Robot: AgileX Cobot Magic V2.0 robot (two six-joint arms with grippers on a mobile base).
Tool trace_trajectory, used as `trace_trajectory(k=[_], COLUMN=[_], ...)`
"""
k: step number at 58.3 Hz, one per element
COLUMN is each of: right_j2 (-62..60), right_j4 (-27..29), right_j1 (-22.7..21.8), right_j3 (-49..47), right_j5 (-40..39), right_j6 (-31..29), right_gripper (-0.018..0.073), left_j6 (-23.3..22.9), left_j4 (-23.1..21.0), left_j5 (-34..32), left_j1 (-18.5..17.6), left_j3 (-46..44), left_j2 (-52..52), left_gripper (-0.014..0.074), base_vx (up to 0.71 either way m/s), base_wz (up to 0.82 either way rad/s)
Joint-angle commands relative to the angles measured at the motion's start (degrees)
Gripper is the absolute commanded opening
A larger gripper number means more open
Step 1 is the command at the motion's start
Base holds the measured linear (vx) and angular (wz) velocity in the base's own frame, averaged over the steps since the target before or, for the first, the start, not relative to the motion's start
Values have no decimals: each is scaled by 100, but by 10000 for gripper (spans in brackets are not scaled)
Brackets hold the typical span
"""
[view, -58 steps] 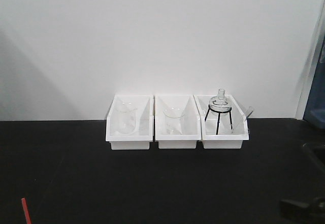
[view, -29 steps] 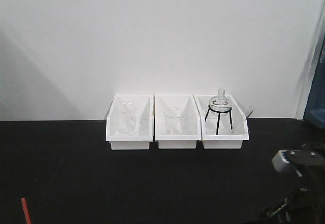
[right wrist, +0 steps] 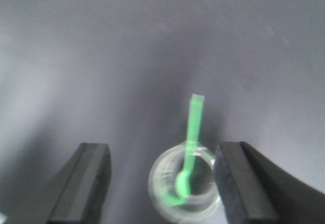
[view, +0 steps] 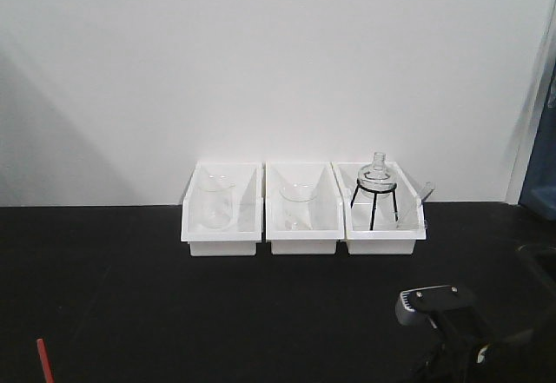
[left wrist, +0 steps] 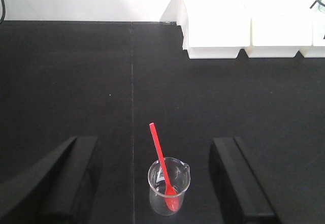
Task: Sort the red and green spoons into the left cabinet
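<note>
The right gripper (right wrist: 162, 183), jaws spread and empty, now straddles the beaker (right wrist: 155, 183) holding the green spoon (right wrist: 194, 125) — its arm (view: 439, 309) has swung in from the front view's right edge. The left gripper (left wrist: 155, 183) gapes above the red spoon (left wrist: 161, 158) — both pickups remain, cabinet unseen.

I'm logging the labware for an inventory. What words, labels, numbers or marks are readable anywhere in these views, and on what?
No text is readable in any view.
Bin beaker in the left white bin: any print is too small to read.
Clear beaker holding the red spoon: no marks visible.
Blurred beaker holding the green spoon: nothing legible.
</note>
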Motion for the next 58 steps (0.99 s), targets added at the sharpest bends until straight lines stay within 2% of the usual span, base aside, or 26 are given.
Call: trace_trajectory(k=[1,29,36,50,58], right_j2=[76,720,720,720,699], right_j4=[75,230,272,349,349], right_j1=[6,6,6,6,6], right_j3=[-183,-183,-204,-204,-204], right_j5=[-391,-1143,-1234,-1258,-1263], right_j6=[-11,-31,-31,-74,-88], right_gripper=[431,382,277,-14,-9], left_j6=[-26,-26,-26,-26,-36], left_j4=[-22,-22,-22,-27,-33], left_j5=[-385,-269,-269,-268,-250], left_j1=[13,13,13,13,13], left_j3=[-173,-173,-173,-173,-173], left_j2=[12,12,12,12,12], left_gripper=[585,585,585,585,585], base_vx=[0,0,0,0,0], base_wz=[0,0,0,0,0])
